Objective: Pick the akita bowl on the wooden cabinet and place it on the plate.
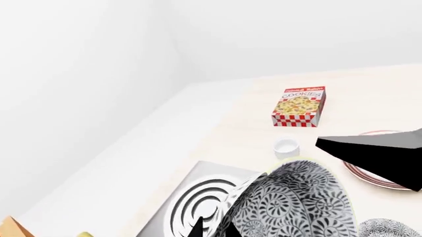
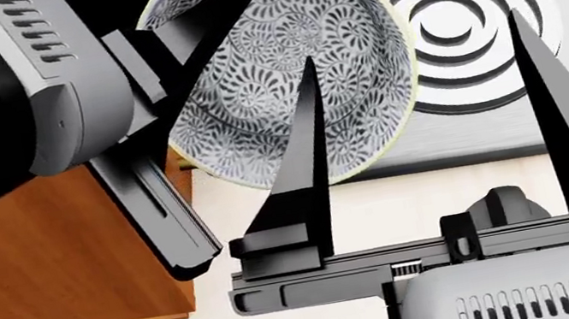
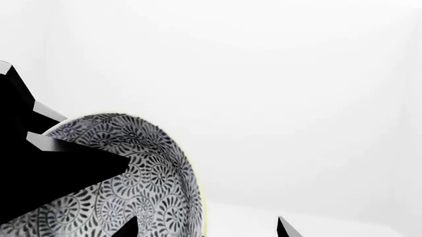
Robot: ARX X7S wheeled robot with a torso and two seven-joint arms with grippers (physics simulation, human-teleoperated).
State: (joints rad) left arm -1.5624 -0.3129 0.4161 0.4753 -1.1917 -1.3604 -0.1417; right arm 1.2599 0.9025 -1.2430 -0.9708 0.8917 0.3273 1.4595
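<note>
One pale counter [image 1: 231, 133], wooden cabinet [image 2: 37, 270] alongside, white walls.

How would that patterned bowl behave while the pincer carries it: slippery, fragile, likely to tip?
The akita bowl looks like rigid glazed ceramic, so probably stiff but breakable if dropped. Its smooth surface may be slippery, and the left pincer seems to pinch only the rim, so it could swivel. It already hangs steeply tilted over the stove, and being deep, it might rock when set down.

Plain white walls [image 1: 99, 59] meet at corner; pale cream counter [image 1: 231, 128], even light
</note>
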